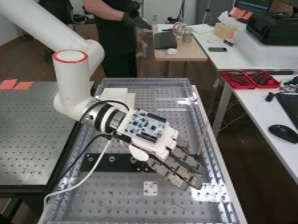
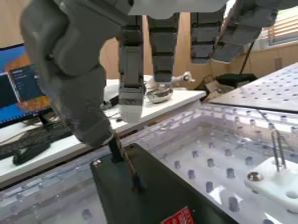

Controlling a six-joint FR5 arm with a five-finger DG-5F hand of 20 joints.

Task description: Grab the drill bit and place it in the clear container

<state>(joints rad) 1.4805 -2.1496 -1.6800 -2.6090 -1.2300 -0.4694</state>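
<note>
The wrist view is showing what the dark grey hand [image 1: 177, 170] is covering or crowding in the high view: a slim, dark spiral drill bit [image 2: 131, 165], which is slanting just beside the tip of the thumb [image 2: 83, 110] and reaching down to a flat black rectangular board [image 2: 159, 190] with a red sticker [image 2: 178, 217]. The fingers [image 2: 163, 50] are hanging straight and slightly spread, not curling round the bit; whether the thumb is touching it, one cannot tell. The high view is adding the hand's back, where a blue-and-white circuit board [image 1: 146, 126] is sitting, with the fingers pointing toward five o'clock. Under the hand, a grey surface with rows of round holes is spreading out, and at nine o'clock from the fingers a long black metal plate [image 1: 120, 165] is lying. Beyond, a pale wooden table [image 1: 189, 54] is standing at twelve o'clock, and a black computer mouse [image 1: 283, 133] is resting on a white desk at two o'clock. The large, clear, low-walled plastic container [image 1: 149, 80] is surrounding the board and a white plate with two upright metal pins [image 2: 278, 150]; at one o'clock, red plastic trays [image 1: 241, 87] are holding small dark items.
</note>
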